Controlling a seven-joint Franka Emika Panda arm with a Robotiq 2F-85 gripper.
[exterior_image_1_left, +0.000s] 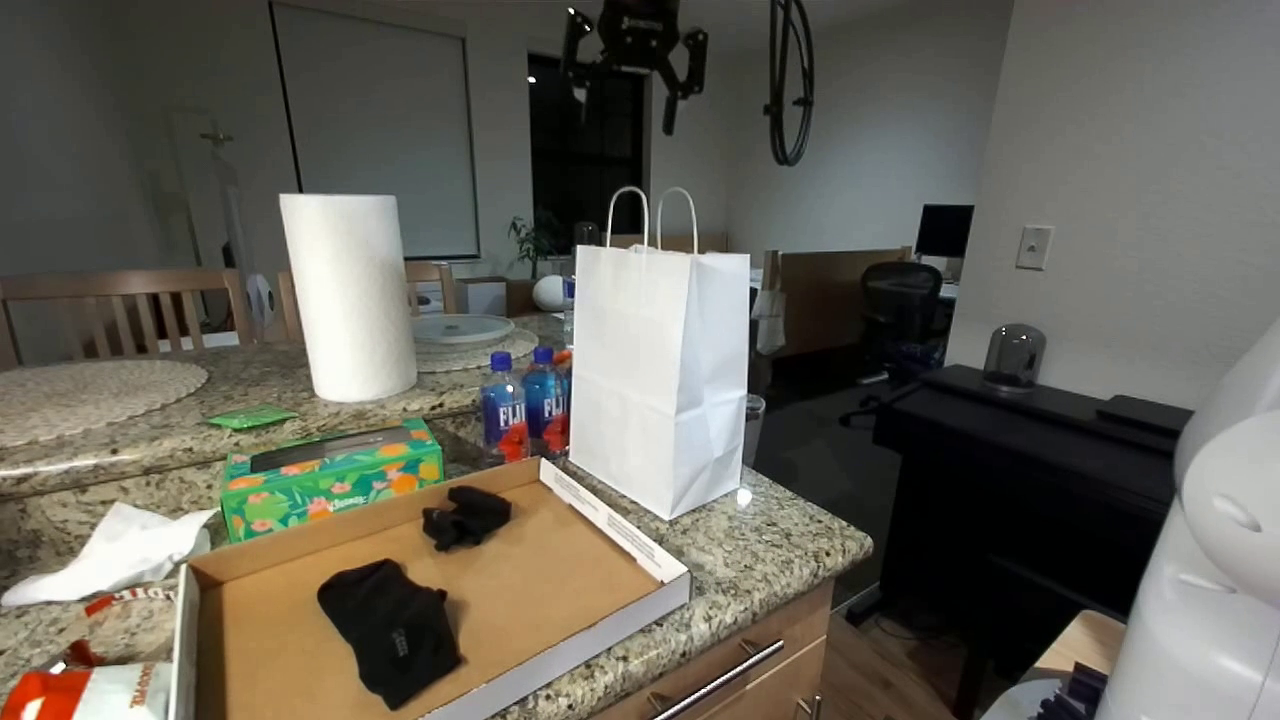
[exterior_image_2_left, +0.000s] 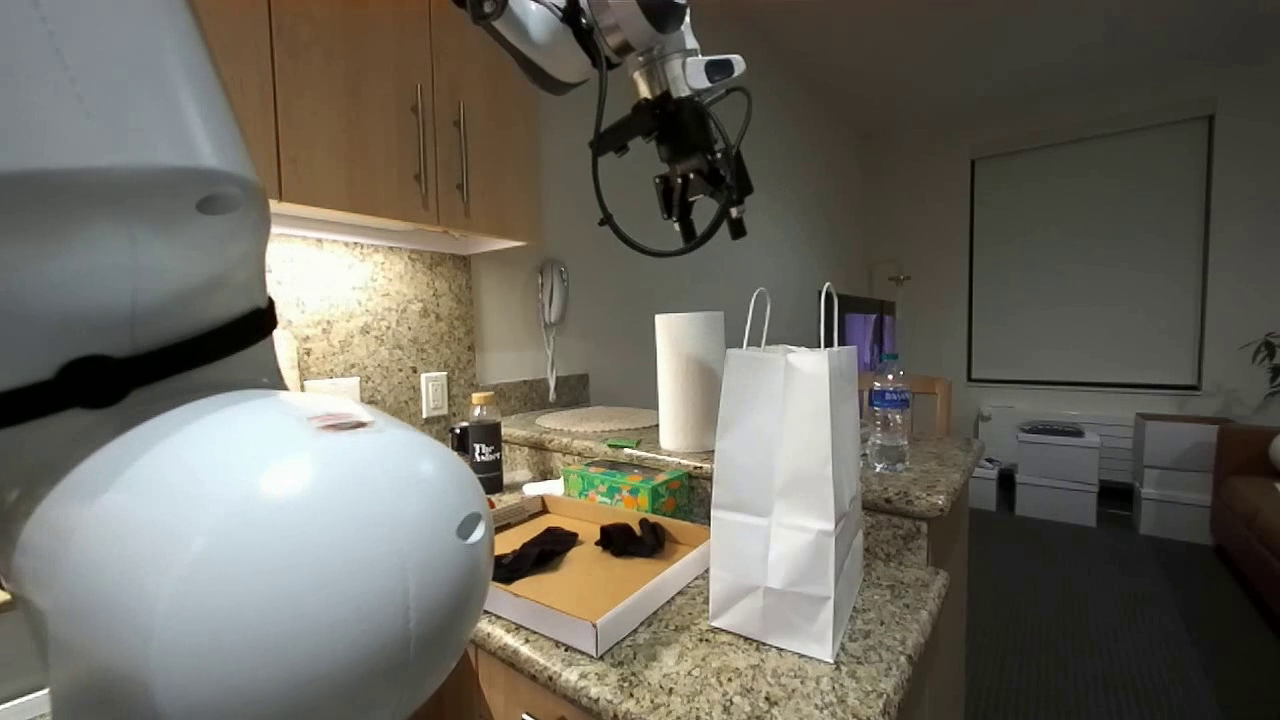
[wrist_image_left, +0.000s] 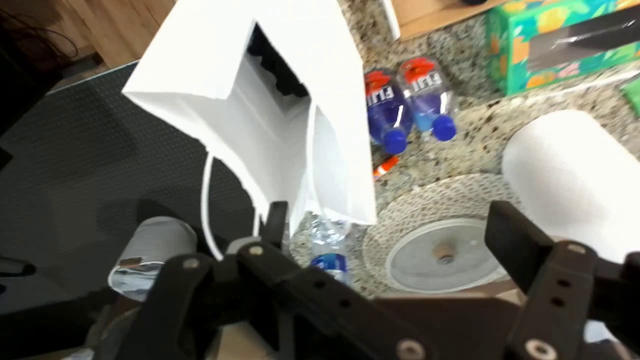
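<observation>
Below the claw (exterior_image_1_left: 625, 112), white paper bag (exterior_image_1_left: 640, 370), upright

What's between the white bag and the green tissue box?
Two blue-capped FIJI bottles stand there, side by side on the counter, as the wrist view shows.

The speckled counter (exterior_image_1_left: 790, 540) carries a paper bag (exterior_image_1_left: 650, 380), cardboard tray (exterior_image_1_left: 560, 590), tissue box (exterior_image_1_left: 335, 490) and, apparently, bottles (exterior_image_1_left: 546, 395).
</observation>
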